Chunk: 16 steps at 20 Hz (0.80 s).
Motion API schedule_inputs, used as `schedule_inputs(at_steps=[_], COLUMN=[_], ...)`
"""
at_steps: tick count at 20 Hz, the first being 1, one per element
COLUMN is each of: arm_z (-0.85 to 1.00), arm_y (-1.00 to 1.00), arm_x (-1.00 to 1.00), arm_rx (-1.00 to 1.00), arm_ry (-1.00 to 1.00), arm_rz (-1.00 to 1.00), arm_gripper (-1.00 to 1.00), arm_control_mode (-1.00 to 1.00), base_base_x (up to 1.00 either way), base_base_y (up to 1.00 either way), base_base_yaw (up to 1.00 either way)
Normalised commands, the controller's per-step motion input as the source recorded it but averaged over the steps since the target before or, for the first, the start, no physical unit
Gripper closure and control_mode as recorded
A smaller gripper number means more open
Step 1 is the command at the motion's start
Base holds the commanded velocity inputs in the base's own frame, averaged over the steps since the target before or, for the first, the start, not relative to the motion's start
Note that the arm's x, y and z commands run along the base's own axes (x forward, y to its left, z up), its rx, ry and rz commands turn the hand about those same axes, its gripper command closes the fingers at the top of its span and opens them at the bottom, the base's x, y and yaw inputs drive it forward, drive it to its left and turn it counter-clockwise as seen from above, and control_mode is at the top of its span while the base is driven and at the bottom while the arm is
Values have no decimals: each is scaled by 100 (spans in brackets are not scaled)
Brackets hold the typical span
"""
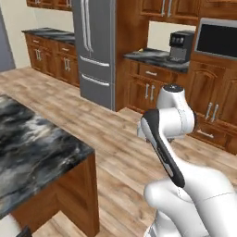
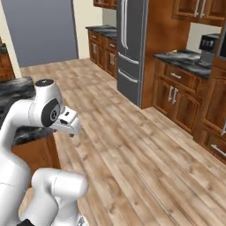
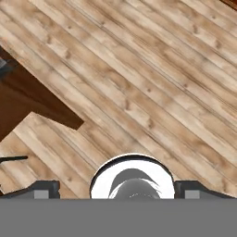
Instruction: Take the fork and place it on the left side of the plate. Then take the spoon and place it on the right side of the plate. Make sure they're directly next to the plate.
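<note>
Over bare wooden floor (image 3: 139,69), the claw (image 3: 115,190) hangs released, gripping nothing. The marble counter (image 1: 32,148) lies around 9 o'clock of the arm; where the fork, spoon and plate sit cannot be told, so no long axis either.

The look, the pose and the place of the fork, the spoon and the plate cannot be told from these views. The nearest surface is a counter (image 1: 32,139) with a dark marbled top on a brown wooden base. It stands at the near left of the scene, beside the light wooden floor (image 1: 125,139). Its top is seen at a flat angle.
</note>
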Motion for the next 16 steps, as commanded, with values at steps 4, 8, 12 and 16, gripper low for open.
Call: schedule_inputs(at_steps=[4, 8, 12, 16], arm_z=[0, 0, 0, 0], arm_y=[0, 0, 0, 0], arm_x=[0, 0, 0, 0], arm_rx=[0, 0, 0, 0], arm_ry=[0, 0, 0, 0], arm_rz=[0, 0, 0, 0], arm_gripper=[-100, -100, -100, -100], arm_control_mode=[100, 100, 100, 100], base_base_x=[27, 68, 100, 100], base_base_y=[-96, -57, -14, 0], base_base_yaw=[-50, -43, -31, -22])
